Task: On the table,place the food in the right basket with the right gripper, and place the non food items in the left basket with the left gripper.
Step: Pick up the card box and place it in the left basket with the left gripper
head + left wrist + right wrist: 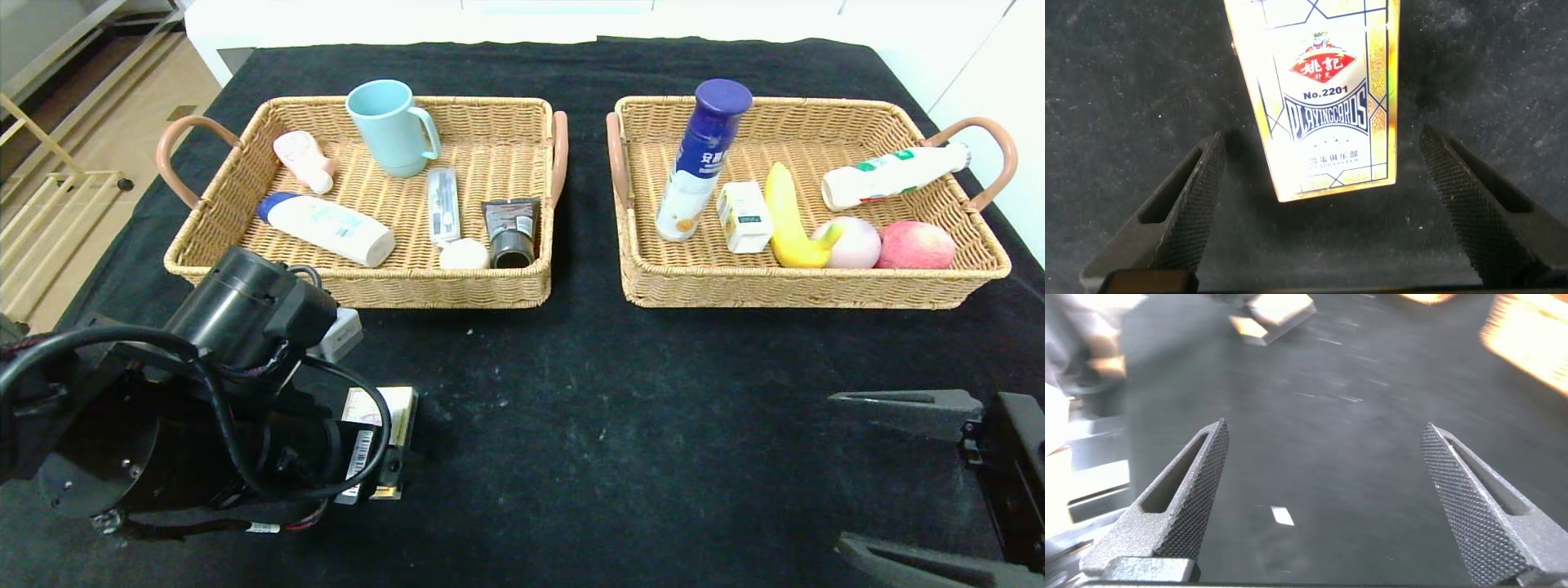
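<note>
A gold-and-white playing-card box lies flat on the black cloth at the front left of the table, also visible in the head view as the card box under my left wrist. My left gripper is open and low over it, one finger on each side of the box's near end, neither touching it. The left basket holds a teal mug, bottles and tubes. The right basket holds a banana, two round fruits, a carton and bottles. My right gripper hangs open and empty at the front right.
Both wicker baskets stand side by side at the back, a narrow gap between them. My left arm covers most of the card box from the head camera. Black cloth stretches between the two arms. The right wrist view shows bare cloth under that gripper.
</note>
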`<action>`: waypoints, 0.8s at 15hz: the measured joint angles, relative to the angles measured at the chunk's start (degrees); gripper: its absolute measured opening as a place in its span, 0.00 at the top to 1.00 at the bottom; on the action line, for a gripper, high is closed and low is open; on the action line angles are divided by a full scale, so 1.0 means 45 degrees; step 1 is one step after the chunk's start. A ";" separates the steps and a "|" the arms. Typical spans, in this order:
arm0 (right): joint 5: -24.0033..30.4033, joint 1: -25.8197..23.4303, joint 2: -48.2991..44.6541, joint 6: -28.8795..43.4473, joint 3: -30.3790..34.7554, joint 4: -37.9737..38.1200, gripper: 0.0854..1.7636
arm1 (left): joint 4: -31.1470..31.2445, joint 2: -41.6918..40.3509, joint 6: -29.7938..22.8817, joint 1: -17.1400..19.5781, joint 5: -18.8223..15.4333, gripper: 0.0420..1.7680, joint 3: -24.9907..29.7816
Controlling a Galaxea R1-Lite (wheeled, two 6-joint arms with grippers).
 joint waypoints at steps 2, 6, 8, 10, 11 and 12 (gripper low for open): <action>-0.1728 0.0011 0.0046 -0.0019 0.0005 0.0000 0.03 | -0.0016 0.0060 -0.0003 0.0000 0.0000 0.03 0.0027; -0.1788 0.0035 0.0103 -0.0019 0.0019 -0.0003 0.03 | -0.0024 0.0184 -0.0003 0.0000 0.0014 0.03 0.0051; -0.1793 0.0041 0.0116 -0.0019 0.0019 -0.0003 0.03 | -0.0024 0.0214 -0.0019 0.0000 0.0019 0.03 0.0057; -0.1793 0.0049 0.0127 -0.0016 0.0024 0.0000 0.03 | -0.0024 0.0225 -0.0024 0.0000 0.0019 0.07 0.0057; -0.1793 0.0054 0.0127 -0.0019 0.0027 -0.0008 0.03 | -0.0024 0.0225 -0.0024 0.0000 0.0024 0.18 0.0057; -0.1793 0.0054 0.0127 -0.0019 0.0033 -0.0008 0.03 | -0.0024 0.0228 -0.0024 0.0000 0.0005 0.27 0.0057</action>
